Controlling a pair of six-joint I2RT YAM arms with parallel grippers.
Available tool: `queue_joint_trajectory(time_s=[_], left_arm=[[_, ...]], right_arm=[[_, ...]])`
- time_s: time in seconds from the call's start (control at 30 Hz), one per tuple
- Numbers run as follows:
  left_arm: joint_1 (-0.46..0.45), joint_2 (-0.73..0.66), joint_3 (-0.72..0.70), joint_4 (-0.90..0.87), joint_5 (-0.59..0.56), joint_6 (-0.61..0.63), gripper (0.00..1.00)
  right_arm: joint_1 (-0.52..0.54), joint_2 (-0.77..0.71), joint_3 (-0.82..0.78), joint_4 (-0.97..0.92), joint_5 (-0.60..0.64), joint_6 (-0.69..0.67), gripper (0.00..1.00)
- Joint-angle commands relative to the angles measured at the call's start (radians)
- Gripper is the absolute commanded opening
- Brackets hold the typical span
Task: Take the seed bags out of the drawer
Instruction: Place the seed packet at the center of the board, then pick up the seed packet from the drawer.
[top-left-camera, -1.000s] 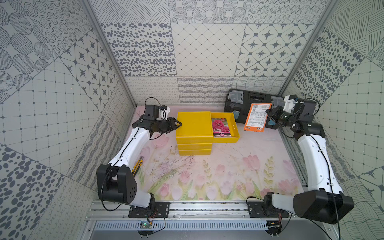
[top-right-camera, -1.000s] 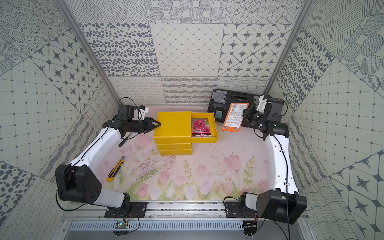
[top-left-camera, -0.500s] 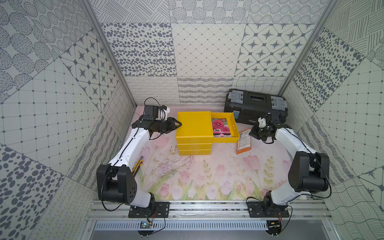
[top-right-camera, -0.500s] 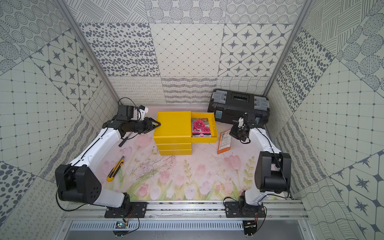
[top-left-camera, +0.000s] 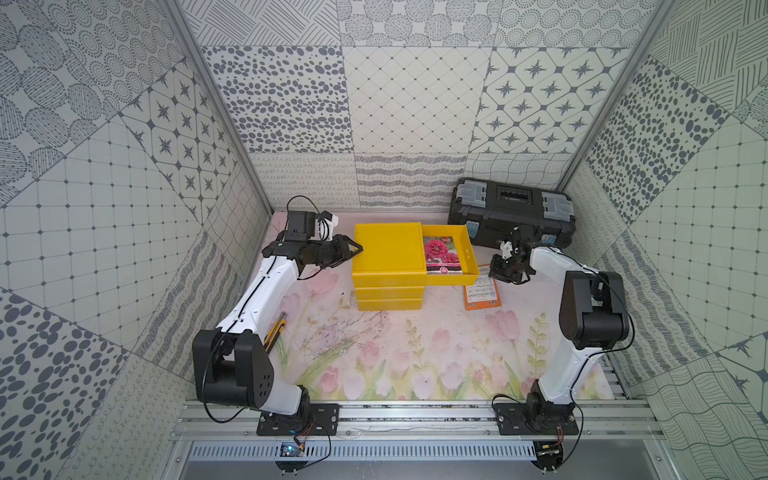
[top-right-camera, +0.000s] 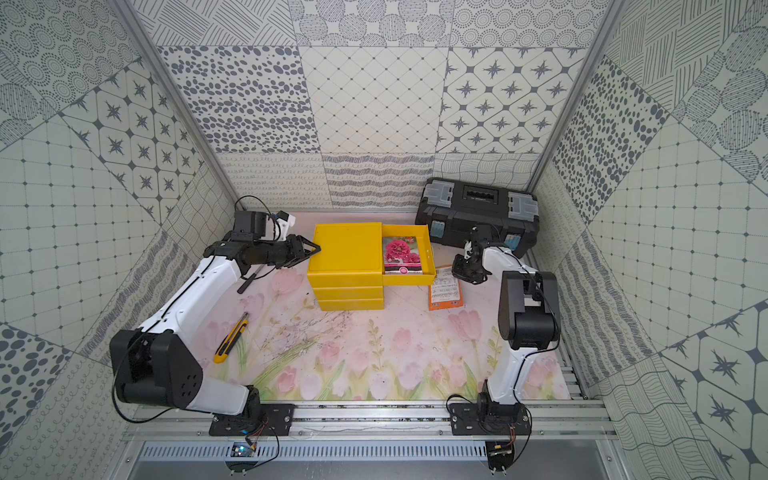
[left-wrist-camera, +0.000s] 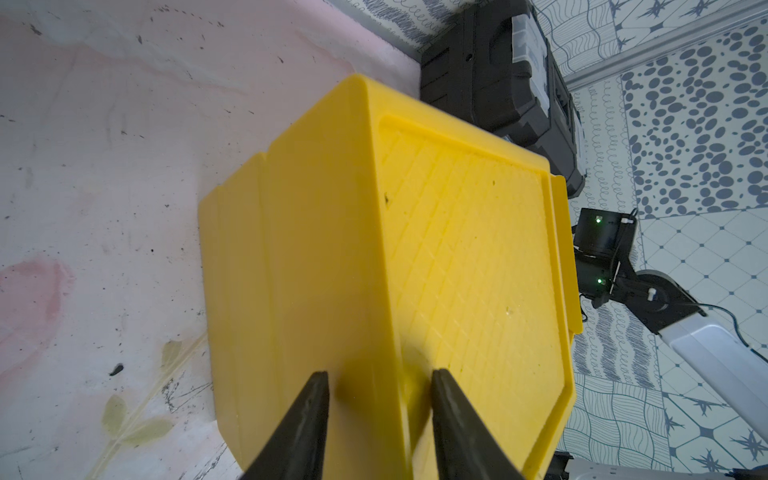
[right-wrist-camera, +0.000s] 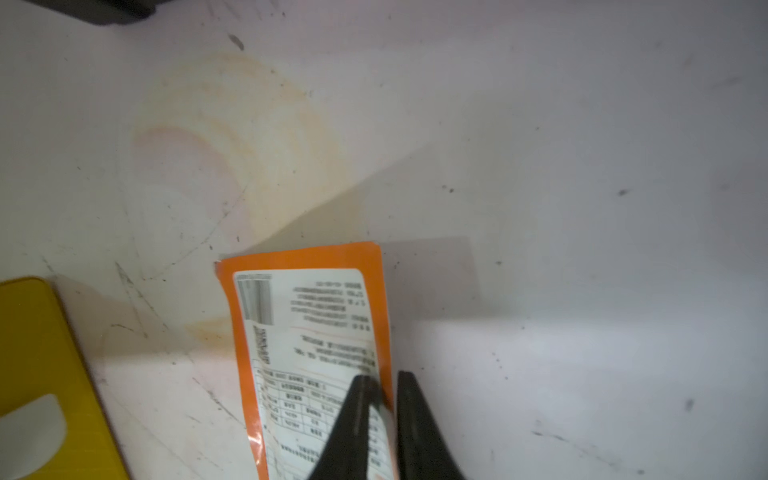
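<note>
One pink seed bag (top-left-camera: 442, 255) is lying in the open drawer (top-left-camera: 453, 279). An orange seed bag (top-left-camera: 482, 295) is lying outside on the mat, under the right gripper (right-wrist-camera: 384, 376). Its jaws are standing a little apart. The left gripper (left-wrist-camera: 379, 372), jaws apart, is touching the stack of yellow drawers (top-left-camera: 388, 249).

The right end effector (top-left-camera: 504, 277) has come down from beside the black toolbox (top-left-camera: 513, 203) to the surface (top-left-camera: 415, 345). The orange seed bag (top-left-camera: 481, 293), held up before, now lies tilted next to the open drawer (top-left-camera: 451, 279), and the jaws have parted slightly at its edge.
</note>
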Motion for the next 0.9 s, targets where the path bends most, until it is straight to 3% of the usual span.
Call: queue_joint_trajectory(time_s=[0.0,0.1,0.17,0.37,0.57,0.87], left_arm=[[0.016,0.005,-0.017,-0.155,-0.088,0.016,0.43],[0.018,0.003,-0.018,-0.153,-0.092,0.017,0.43],[0.018,0.005,-0.018,-0.153,-0.093,0.017,0.43],[0.018,0.006,-0.018,-0.155,-0.096,0.017,0.43],[0.018,0.004,-0.019,-0.158,-0.101,0.018,0.43],[0.018,0.000,-0.024,-0.157,-0.103,0.018,0.43]], right_arm=[[0.002,0.012,0.044,0.001,0.099,-0.022,0.38],[0.002,-0.019,0.055,-0.014,0.164,-0.012,0.57],[0.002,-0.065,0.047,-0.014,0.192,0.001,0.59],[0.031,-0.253,0.039,-0.008,0.172,0.052,0.58],[0.171,-0.382,0.110,-0.048,0.196,0.074,0.53],[0.406,-0.308,0.293,-0.167,0.261,0.073,0.45]])
